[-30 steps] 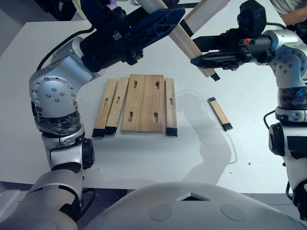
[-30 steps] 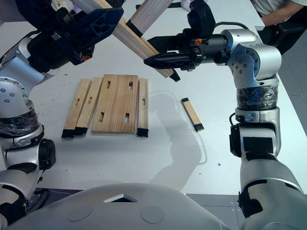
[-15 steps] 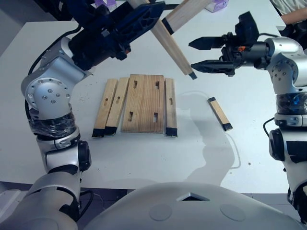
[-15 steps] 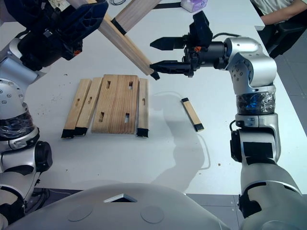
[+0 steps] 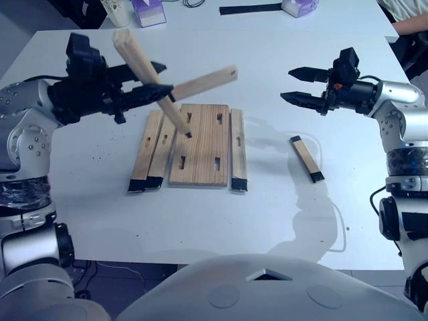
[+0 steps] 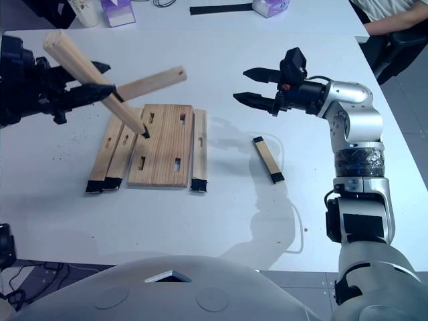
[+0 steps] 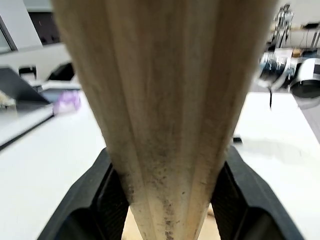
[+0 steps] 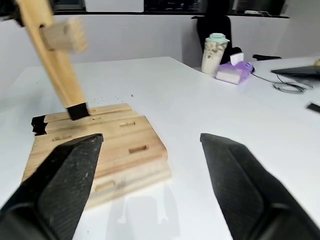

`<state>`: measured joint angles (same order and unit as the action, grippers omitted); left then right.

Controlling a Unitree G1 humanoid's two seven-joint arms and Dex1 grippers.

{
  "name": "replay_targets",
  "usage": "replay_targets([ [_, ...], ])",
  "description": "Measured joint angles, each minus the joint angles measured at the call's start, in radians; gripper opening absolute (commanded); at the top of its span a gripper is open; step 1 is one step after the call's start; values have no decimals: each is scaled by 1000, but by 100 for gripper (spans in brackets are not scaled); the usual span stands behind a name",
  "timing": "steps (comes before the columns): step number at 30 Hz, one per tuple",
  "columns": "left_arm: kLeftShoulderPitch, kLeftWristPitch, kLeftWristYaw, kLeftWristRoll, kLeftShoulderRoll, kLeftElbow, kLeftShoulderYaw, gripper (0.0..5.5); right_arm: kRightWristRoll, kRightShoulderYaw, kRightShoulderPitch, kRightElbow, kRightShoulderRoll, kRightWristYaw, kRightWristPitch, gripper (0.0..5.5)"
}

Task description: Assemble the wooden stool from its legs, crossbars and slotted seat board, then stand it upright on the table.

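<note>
Bright, even light was cast from above; soft shadows were thrown onto the surface (image 5: 200, 227). The close wooden leg (image 7: 165, 100) was rendered blurred.

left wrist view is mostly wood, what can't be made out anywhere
Left wrist view: the pale wooden leg, blurred against the lens, hides the middle of the view.
Left eye view: the left gripper's black fingers cover where the lighter wooden crossbar joins that leg.
Right eye view: the short black-ended wooden bar is too small to show any slot.

Office: white table (image 8: 210, 95), swivel chair (image 8: 216, 29)
</note>
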<state>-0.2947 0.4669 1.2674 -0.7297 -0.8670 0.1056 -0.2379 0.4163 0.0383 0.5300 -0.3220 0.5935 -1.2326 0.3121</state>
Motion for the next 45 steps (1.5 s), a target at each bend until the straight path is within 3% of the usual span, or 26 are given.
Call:
replay_targets([
  [17,91,4,28,2,18,82,15,205,-26,-7,61,-76,-1,-5,-11,360],
  [32,-11,-42,161,57,-7,-68,93,205,-26,-6,61,-72,-18,7,-12,360],
  [45,-30,-53,182,60,-9,-54,136,205,-29,-6,62,-95,-40,12,-32,360],
])
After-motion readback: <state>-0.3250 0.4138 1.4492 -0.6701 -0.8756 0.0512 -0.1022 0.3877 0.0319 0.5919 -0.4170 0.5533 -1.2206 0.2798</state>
